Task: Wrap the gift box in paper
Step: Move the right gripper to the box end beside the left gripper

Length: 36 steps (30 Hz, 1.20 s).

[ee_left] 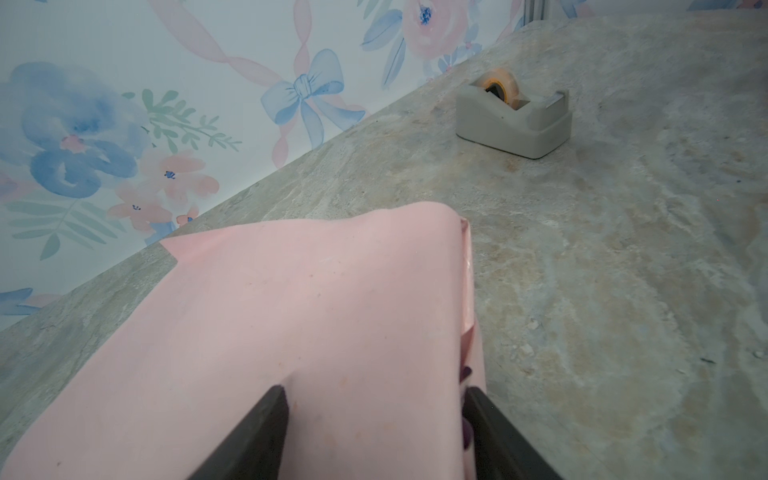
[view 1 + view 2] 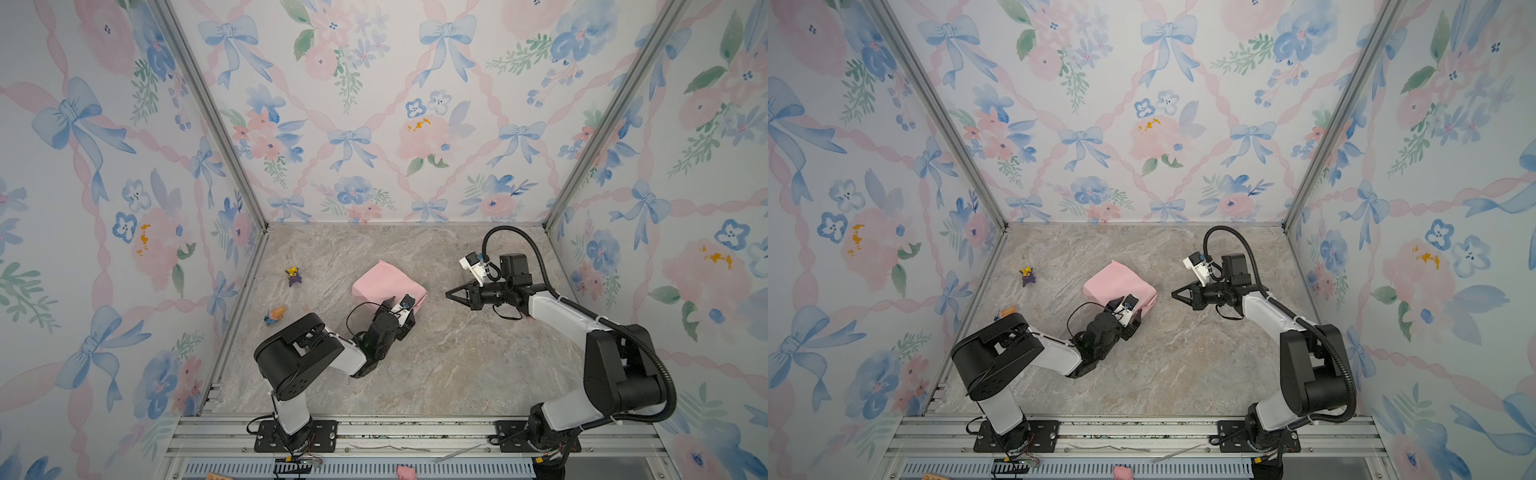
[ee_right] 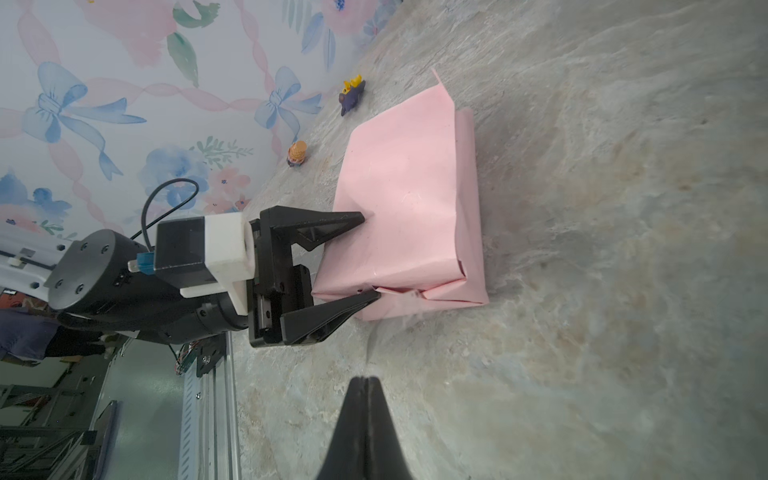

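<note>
Lying near the middle of the table (image 2: 436, 365), a little toward the back wall, the paper (image 2: 376, 280) is folded pink side out into a boxy parcel. The box itself is hidden in every view. The left gripper (image 3: 369, 255) meets the parcel's near end with jaws spread. One tip dents the top face and the other touches the folded corner at the side. The right gripper (image 2: 451, 294) hangs just right of the parcel, clear of it, jaws pressed together and pointing at it. Two small toys lie well to the left, a purple one (image 2: 294, 276) and an orange one (image 2: 275, 314). A grey tape dispenser (image 1: 513, 120) shows only in the left wrist view, standing on the table beyond the parcel. The table is matte, with a grey-beige marble pattern. Three walls (image 2: 374, 104) papered with blue bows, pink ribbons and flowers close it in, joined by aluminium posts (image 2: 216, 124). An aluminium rail (image 2: 415, 430) along the front carries both arm bases.
</note>
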Available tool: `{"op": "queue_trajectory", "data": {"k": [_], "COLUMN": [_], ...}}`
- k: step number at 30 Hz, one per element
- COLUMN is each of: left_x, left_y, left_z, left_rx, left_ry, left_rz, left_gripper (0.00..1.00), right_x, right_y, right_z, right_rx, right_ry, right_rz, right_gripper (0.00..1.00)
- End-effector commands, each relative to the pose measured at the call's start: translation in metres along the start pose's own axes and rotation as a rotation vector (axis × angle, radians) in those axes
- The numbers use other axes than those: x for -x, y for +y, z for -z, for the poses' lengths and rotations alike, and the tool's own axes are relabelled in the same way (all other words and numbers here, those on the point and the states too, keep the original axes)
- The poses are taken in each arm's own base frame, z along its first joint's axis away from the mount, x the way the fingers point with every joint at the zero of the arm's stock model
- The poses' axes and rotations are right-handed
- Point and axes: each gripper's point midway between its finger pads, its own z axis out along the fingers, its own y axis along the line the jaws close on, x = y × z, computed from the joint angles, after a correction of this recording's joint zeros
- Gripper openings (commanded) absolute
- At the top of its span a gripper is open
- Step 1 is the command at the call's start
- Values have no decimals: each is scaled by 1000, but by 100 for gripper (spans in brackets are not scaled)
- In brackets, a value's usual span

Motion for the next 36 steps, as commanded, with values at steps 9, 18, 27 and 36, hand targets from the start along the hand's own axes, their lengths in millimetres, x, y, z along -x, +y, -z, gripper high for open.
{"op": "queue_trajectory", "data": {"k": [9,18,27,36], "left_x": [-114,-112,-114,-115], "left_y": [-8,-7,-8,-7], "left_z": [19,18,17,18], "left_rx": [-64,-62,-66,-64], "left_ry": [364,361,365,368], "left_rz": [-95,-96,-96,-98], "left_gripper": [69,69,69,69], "right_x": [-22,-23,-14,-22], "right_y": [14,17,20,10], "right_z": [-66,-93,-99,-108], "right_rx": [90,137,171,168], "right_ry": [118,162,161,211], "right_rz": [16,12,23,-13], "right_gripper": [0,0,0,0]}}
